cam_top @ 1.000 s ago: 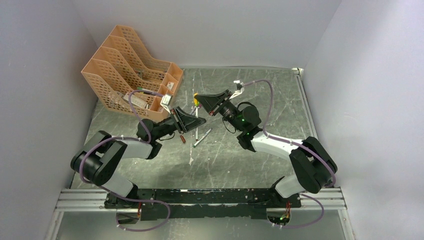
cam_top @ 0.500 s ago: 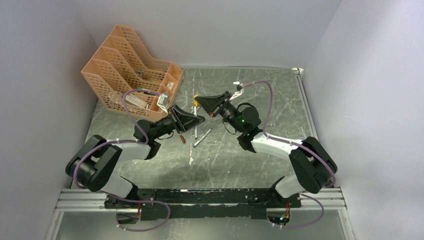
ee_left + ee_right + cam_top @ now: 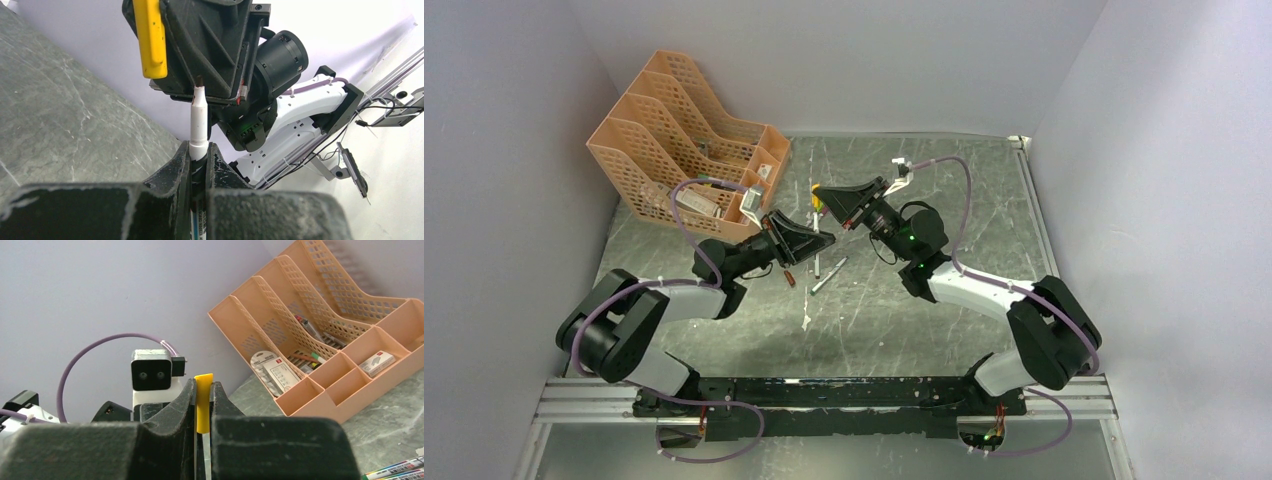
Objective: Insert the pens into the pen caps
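My left gripper (image 3: 199, 152) is shut on a white pen (image 3: 198, 125), whose dark tip points at the right gripper. My right gripper (image 3: 203, 387) is shut on a yellow pen cap (image 3: 203, 402). In the left wrist view the cap (image 3: 150, 40) hangs left of and above the pen tip, apart from it. In the top view the left gripper (image 3: 824, 238) and right gripper (image 3: 821, 197) face each other above the table. Two more pens (image 3: 828, 275) and an orange cap (image 3: 790, 279) lie below them.
An orange mesh desk organizer (image 3: 686, 140) with papers and pens stands at the back left and also shows in the right wrist view (image 3: 325, 340). A small white scrap (image 3: 806, 321) lies nearer the arm bases. Grey walls close in on both sides.
My left gripper with the pen has edged slightly up and right toward the right gripper. The right gripper with the yellow cap has barely moved.
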### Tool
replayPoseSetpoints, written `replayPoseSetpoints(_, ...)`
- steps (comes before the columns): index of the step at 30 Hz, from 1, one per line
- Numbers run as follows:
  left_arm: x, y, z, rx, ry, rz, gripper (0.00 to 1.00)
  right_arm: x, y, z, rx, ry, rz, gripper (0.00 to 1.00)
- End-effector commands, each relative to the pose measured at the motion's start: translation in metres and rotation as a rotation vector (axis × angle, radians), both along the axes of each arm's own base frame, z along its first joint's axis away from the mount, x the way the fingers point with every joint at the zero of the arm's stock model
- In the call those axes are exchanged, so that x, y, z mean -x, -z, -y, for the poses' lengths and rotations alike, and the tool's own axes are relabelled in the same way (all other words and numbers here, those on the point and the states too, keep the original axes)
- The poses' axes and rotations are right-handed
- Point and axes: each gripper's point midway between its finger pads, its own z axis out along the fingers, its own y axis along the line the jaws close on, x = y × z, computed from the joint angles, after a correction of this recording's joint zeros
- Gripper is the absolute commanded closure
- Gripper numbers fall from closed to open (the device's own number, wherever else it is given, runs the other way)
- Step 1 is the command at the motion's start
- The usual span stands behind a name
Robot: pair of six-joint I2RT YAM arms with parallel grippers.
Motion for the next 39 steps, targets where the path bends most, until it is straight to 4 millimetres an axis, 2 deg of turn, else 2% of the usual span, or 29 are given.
replayPoseSetpoints(1,0.005,-0.015,0.002,0.041,0.006,0.083,0.93,0.004,-0.019,0.006,-0.026,0.003,0.051,1.0)
replayPoseSetpoints(8,0.004,-0.012,0.003,0.05,0.017,0.07,0.93,0.006,-0.021,0.009,-0.02,0.013,0.044,1.0)
replayPoseSetpoints(30,0.003,-0.02,0.003,0.074,0.02,0.076,0.93,0.009,0.001,0.007,-0.015,-0.013,-0.001,1.0)
replayPoseSetpoints(39,0.002,-0.021,0.002,0.065,0.004,0.082,0.93,0.01,0.003,0.007,-0.012,-0.018,-0.006,1.0)
